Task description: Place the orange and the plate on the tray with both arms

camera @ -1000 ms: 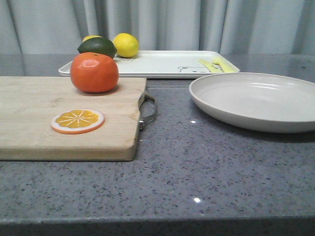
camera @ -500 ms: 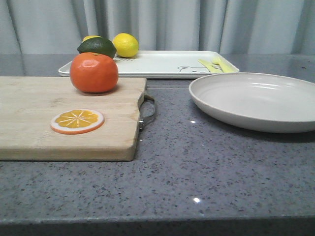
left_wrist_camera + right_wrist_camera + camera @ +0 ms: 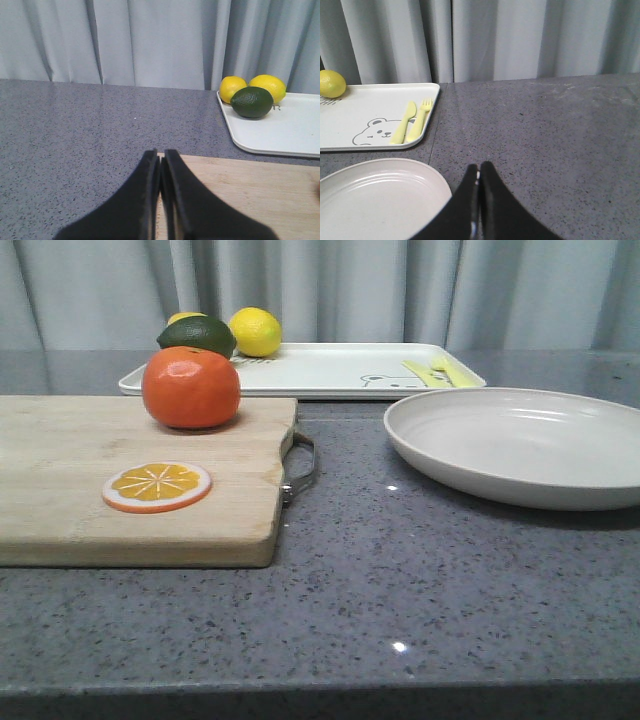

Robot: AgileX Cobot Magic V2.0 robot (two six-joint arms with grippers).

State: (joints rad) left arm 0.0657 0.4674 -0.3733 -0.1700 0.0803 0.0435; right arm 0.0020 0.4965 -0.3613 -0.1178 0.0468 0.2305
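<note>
Reading both tools closed, empty: left tool (image 3: 161, 165), right tool (image 3: 479, 175); orange (image 3: 191, 387) on board (image 3: 60, 480), plate (image 3: 520, 445) on desk (image 3: 420, 580).

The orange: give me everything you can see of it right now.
The orange is whole, round and glossy deep orange, with a small stem dimple on top. It sits upright on the wooden cutting board, near its far edge, behind the orange slice and in front of the tray. Nothing grips it.

no readable text, labels or numbers anywhere
</note>
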